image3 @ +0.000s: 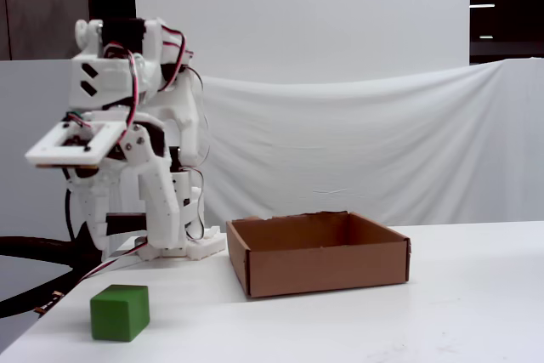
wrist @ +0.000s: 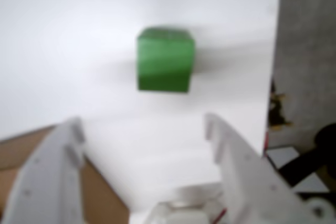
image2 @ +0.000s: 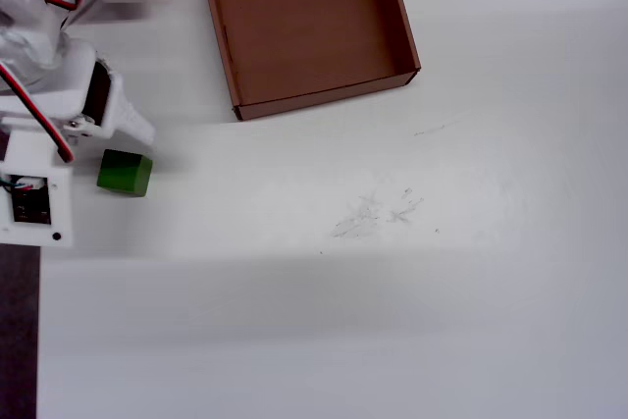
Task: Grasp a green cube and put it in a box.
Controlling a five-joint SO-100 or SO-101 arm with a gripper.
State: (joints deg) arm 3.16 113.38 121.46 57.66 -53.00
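In the wrist view the gripper (wrist: 144, 129) is spread wide with nothing between its two white fingers (wrist: 239, 156); the green cube (wrist: 165, 60) sits on the white table (wrist: 79, 35) ahead of the fingertips, clear of both, and a corner of the box (wrist: 105, 192) shows behind the left finger. In the overhead view the cube (image2: 125, 172) lies just below the arm's (image2: 59, 95) white head, close beside it, while the brown box (image2: 308, 28) stands well off to the right of the arm. In the fixed view the arm (image3: 127, 138) hangs above the cube (image3: 120, 312), not touching it, and the box (image3: 319, 252) rests on the table to the right.
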